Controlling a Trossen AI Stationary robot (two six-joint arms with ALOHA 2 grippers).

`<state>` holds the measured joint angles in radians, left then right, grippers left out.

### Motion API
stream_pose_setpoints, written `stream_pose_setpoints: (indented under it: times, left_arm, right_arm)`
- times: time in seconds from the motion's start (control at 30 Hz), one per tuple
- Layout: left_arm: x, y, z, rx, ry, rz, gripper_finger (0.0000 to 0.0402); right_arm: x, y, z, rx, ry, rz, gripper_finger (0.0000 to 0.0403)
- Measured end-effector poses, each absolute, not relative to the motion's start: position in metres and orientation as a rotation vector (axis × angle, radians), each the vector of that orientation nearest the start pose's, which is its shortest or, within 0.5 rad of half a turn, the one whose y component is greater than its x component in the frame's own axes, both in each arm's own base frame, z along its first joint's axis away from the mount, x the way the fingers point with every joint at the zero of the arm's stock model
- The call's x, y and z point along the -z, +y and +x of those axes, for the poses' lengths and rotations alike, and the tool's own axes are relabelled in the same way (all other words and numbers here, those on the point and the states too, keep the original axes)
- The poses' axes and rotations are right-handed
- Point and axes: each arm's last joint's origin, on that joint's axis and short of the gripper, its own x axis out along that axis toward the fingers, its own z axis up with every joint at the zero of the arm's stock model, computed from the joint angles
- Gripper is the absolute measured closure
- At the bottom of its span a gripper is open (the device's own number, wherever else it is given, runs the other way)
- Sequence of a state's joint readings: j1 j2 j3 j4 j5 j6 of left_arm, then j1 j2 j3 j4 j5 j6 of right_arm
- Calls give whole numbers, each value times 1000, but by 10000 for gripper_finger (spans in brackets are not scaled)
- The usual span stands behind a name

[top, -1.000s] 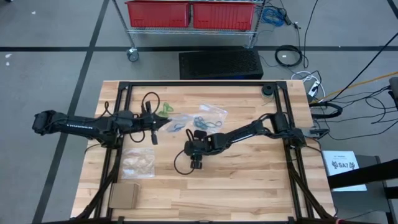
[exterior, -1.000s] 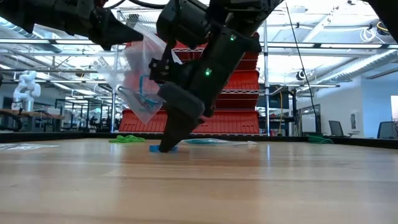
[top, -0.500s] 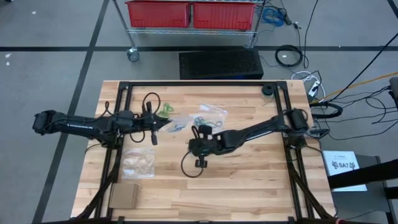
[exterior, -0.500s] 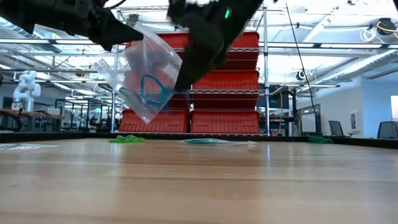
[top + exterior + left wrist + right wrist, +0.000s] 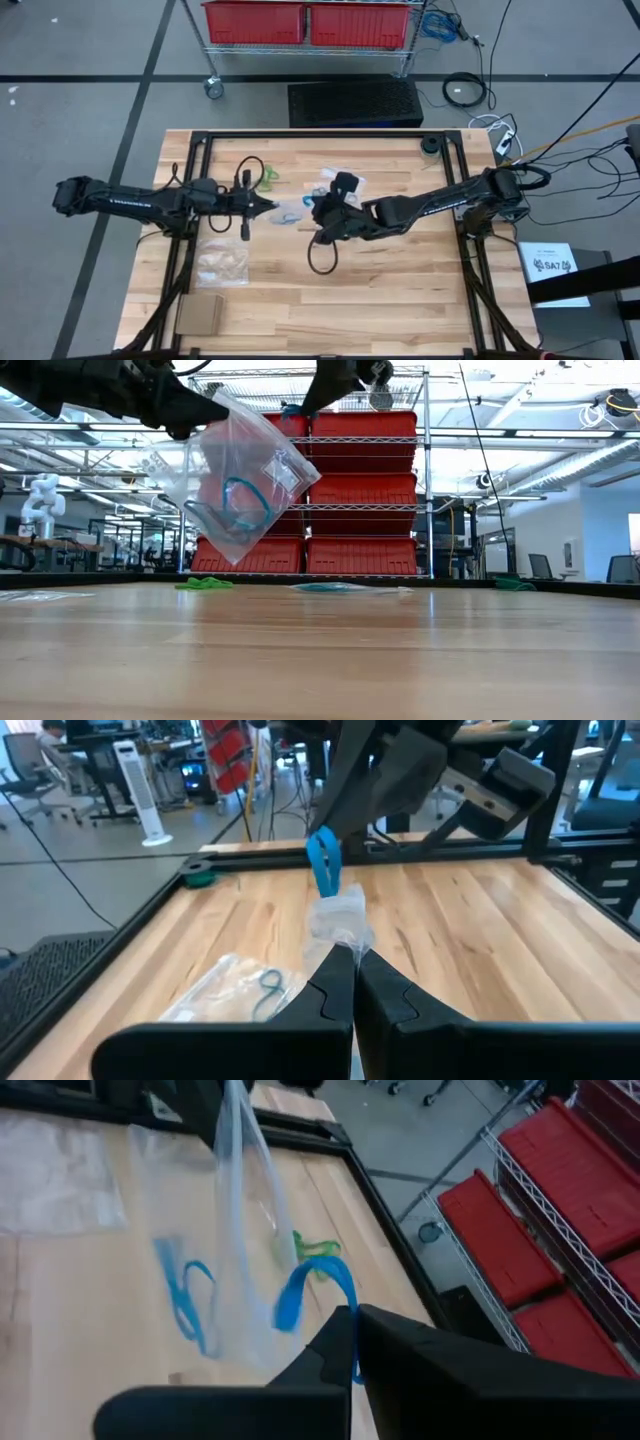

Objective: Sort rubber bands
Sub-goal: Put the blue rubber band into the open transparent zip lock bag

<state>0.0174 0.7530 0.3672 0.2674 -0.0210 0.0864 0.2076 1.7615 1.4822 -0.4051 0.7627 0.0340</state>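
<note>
My left gripper point(image 5: 266, 207) is shut on a clear plastic bag point(image 5: 245, 485) and holds it up over the table's middle. Blue rubber bands point(image 5: 185, 1295) lie inside the bag. My right gripper point(image 5: 320, 204) is shut on a bright blue rubber band point(image 5: 323, 860) and stands high, just right of the bag's top. In the low view this band point(image 5: 290, 407) shows at the bag's upper edge. Green rubber bands point(image 5: 270, 177) lie on the table beyond the bag. My left gripper pinches the bag's upper edge point(image 5: 340, 932) between its two fingers, coming level from the table's left. The bag hangs below and beyond the fingers, clear of the table. My right gripper pinches one end of the blue band point(image 5: 338, 1285) between its fingertips, coming from the table's right. The loop sticks out past the fingers, lifted clear, close beside the bag.
A second clear bag point(image 5: 338, 180) with teal bands lies behind my right gripper. Another bag point(image 5: 222, 260) and a cardboard box point(image 5: 200, 313) lie at the near left. A black cable loop point(image 5: 320, 255) hangs under the right arm.
My right gripper has risen from the table and gone toward the far edge, up to the bag's top. The blue band that lay on the table at its fingertips is now lifted clear with it.
</note>
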Motion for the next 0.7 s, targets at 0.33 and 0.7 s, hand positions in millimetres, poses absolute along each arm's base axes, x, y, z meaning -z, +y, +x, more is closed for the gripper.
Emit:
stream_pose_setpoints:
  times: [0.33, 0.7]
  left_arm:
    - [-237, 3, 177, -22, 95, 85, 401]
    - [-235, 3, 179, -14, 101, 84, 401]
  right_arm:
    - [-290, 59, 397, 488, 590, -276, 403]
    - [-278, 51, 411, 369, 583, -236, 402]
